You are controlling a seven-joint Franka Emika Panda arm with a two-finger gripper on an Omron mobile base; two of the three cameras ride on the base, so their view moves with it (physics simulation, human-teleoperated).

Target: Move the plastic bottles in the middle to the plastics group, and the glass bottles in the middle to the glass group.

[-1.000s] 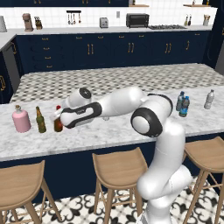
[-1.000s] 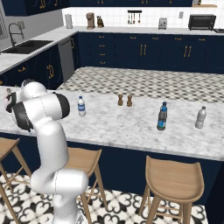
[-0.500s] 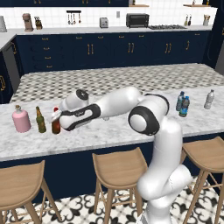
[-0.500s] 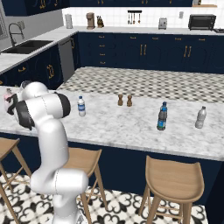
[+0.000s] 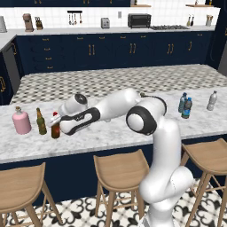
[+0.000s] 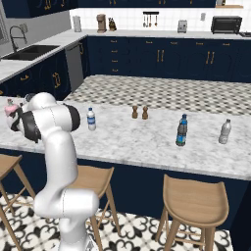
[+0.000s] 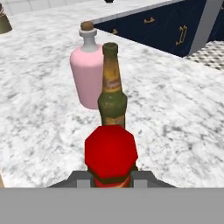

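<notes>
So the claw point(image 5: 56, 120) is clamped tight around the neck of the dark red-brown glass bottle point(image 5: 55, 129). In the hand view you're looking right at its red cap point(image 7: 110, 153) with a finger tip on each side. The bottle stands upright with its base down at the marble table point(image 5: 111, 133), can't tell if it's actually touching. It's at the far left end, just beside the olive-green glass bottle point(image 5: 41, 122), and the pink flask point(image 5: 21, 121) with its cork stopper is a bit further left. From the hand view those two line up right behind the red cap, green one nearest, pink one behind it.

Way over at the other end of the table, the clear grey bottle with the pale cap point(image 5: 212, 100) sits near the edge, with a teal-blue bottle point(image 5: 182, 102) and a dark blue-tinted bottle point(image 5: 187, 108) close together beside it. In the right base view a clear water bottle with a white-blue label point(image 6: 91, 119) stands near the arm, and two small brown shakers point(image 6: 139, 112) sit mid-table.
</notes>
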